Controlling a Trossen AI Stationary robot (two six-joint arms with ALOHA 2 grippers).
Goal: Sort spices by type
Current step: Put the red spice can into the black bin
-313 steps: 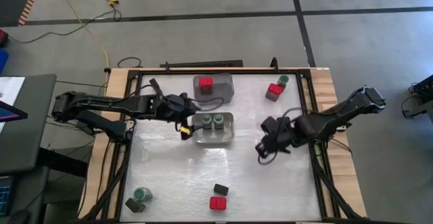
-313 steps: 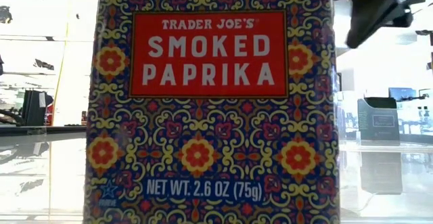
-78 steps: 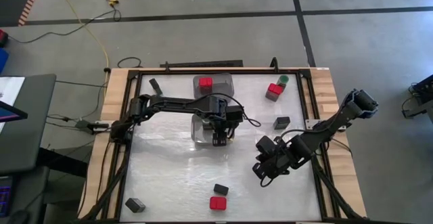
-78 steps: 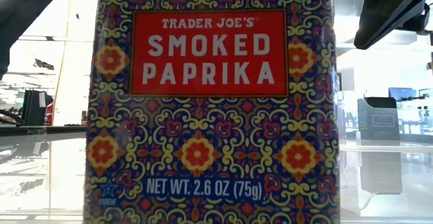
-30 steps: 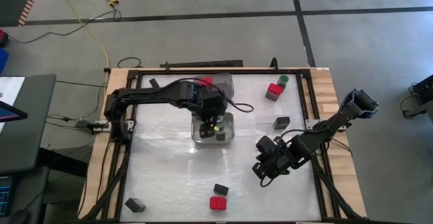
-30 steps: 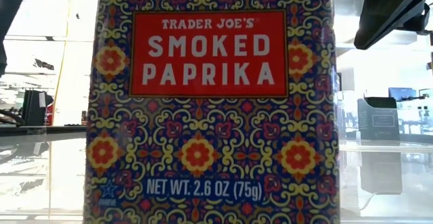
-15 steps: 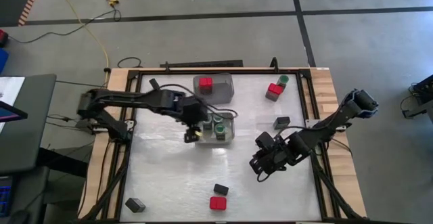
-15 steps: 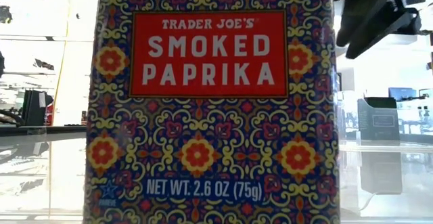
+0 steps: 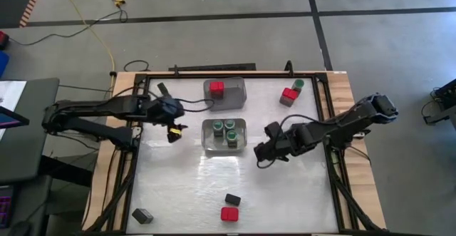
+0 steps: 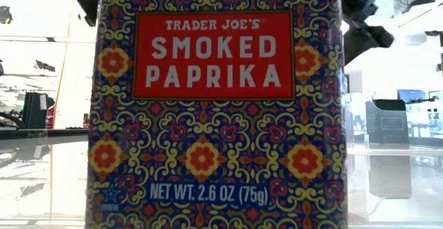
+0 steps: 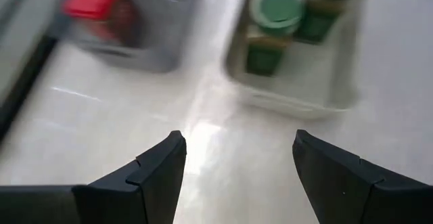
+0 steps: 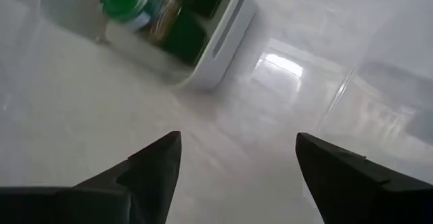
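Note:
A clear bin point(image 9: 224, 145) in the middle of the table holds three green-lidded jars point(image 9: 229, 129). A second bin point(image 9: 235, 86) beyond it holds one red-topped container point(image 9: 216, 88). My left gripper point(image 9: 173, 132) hovers open to the left of the middle bin, which shows ahead of its fingers point(image 11: 237, 143) along with a jar point(image 11: 274, 11). My right gripper point(image 9: 261, 154) hovers open just right of that bin and is empty point(image 12: 237, 143). A paprika tin point(image 10: 214, 104) fills the low view.
A red-topped container point(image 9: 289, 94) and a green-lidded jar point(image 9: 298, 84) stand at the far right. Near the front edge are a dark tin point(image 9: 232, 199), a red-topped container point(image 9: 229, 213) and another dark tin point(image 9: 142, 215) at the left corner.
My left gripper has drawn back from over the middle bin toward the table's left edge, empty, and the bin holds three jars. My right gripper has swung toward the far edge and the middle bin, and its fingers have parted.

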